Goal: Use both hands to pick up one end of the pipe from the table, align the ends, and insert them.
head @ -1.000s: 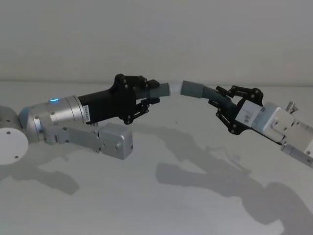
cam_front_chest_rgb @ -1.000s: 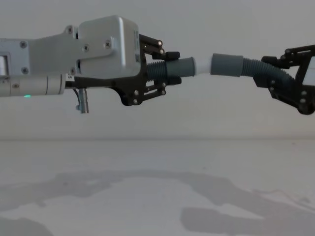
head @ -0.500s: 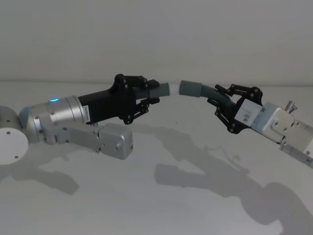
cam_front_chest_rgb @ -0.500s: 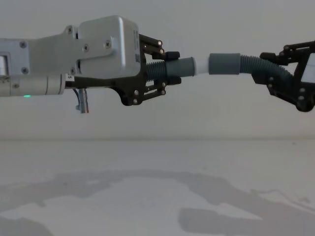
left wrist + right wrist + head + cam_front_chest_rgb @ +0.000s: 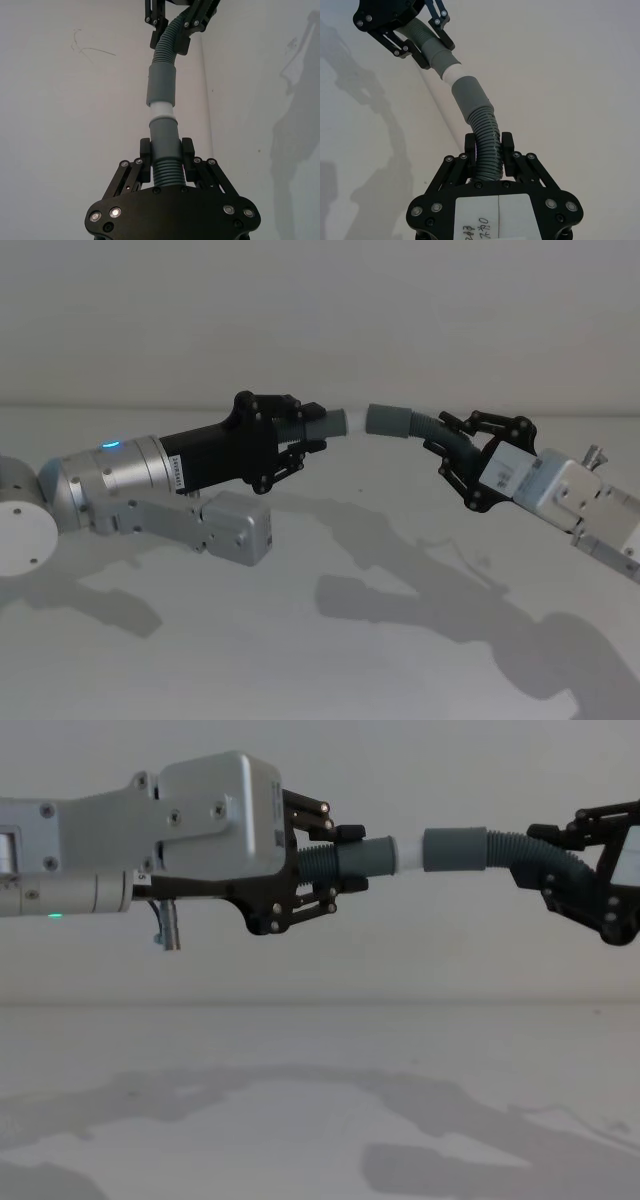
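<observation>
Mid-frame above the desk (image 5: 330, 660): left hand (image 5: 300, 436) clamped on shorter pipe piece (image 5: 322, 425), right hand (image 5: 452, 447) clamped on longer piece (image 5: 410, 424), white tip (image 5: 356, 422) entering open cuff (image 5: 387, 420)

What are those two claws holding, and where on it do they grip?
Each holds one pipe piece: the left gripper the shorter white-tipped piece by its smooth cuff where it meets the ribs, the right gripper the longer piece by its ribbed part.
</observation>
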